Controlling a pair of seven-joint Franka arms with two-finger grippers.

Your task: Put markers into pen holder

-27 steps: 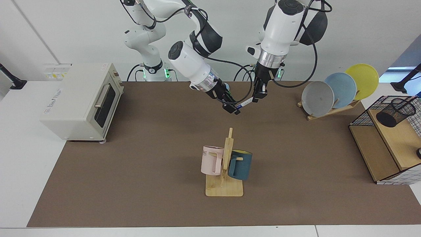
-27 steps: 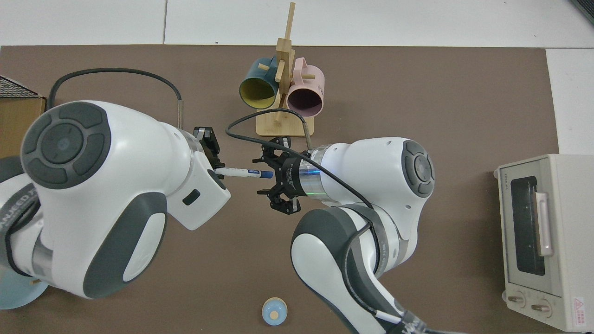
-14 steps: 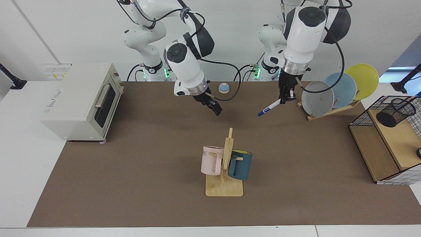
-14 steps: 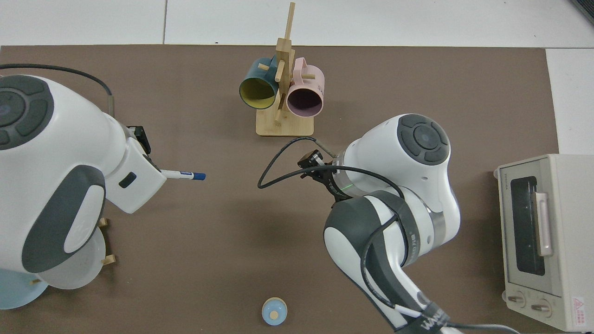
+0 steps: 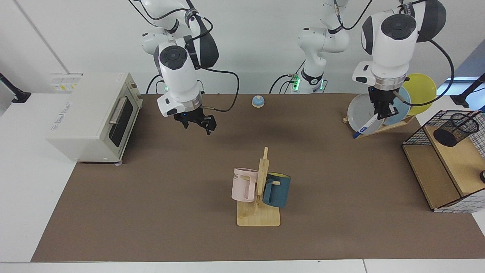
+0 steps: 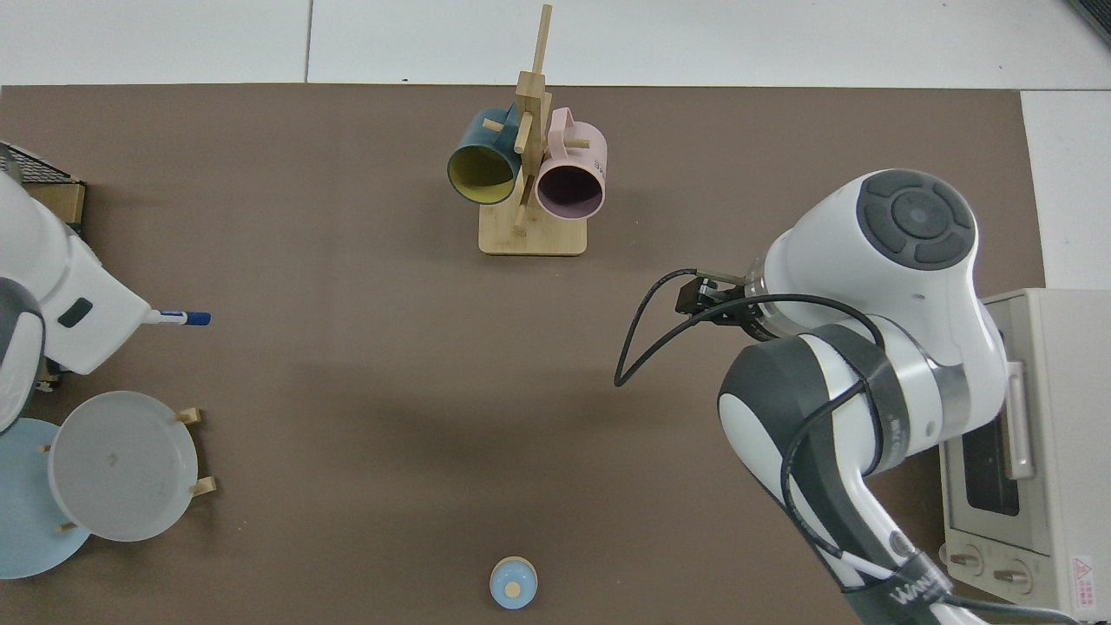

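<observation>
Facing view: left gripper grips marker in front of plate rack, carry step, next lift over to pen holder on shelf; right gripper moves away toward toaster oven, fingers apart, empty.

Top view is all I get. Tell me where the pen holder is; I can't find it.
Observer: The pen holder sits on a wooden shelf inside a wire basket at the facing view's right edge, apart from the marker.
Operator: Confirm what grips the marker; the arm covers it for me.
Observer: The left gripper is shut on the marker, which slants down, blue cap lowest, in front of the grey plate.
Operator: Report the other gripper.
Observer: The right gripper hangs open and empty above the mat, near the toaster oven.
</observation>
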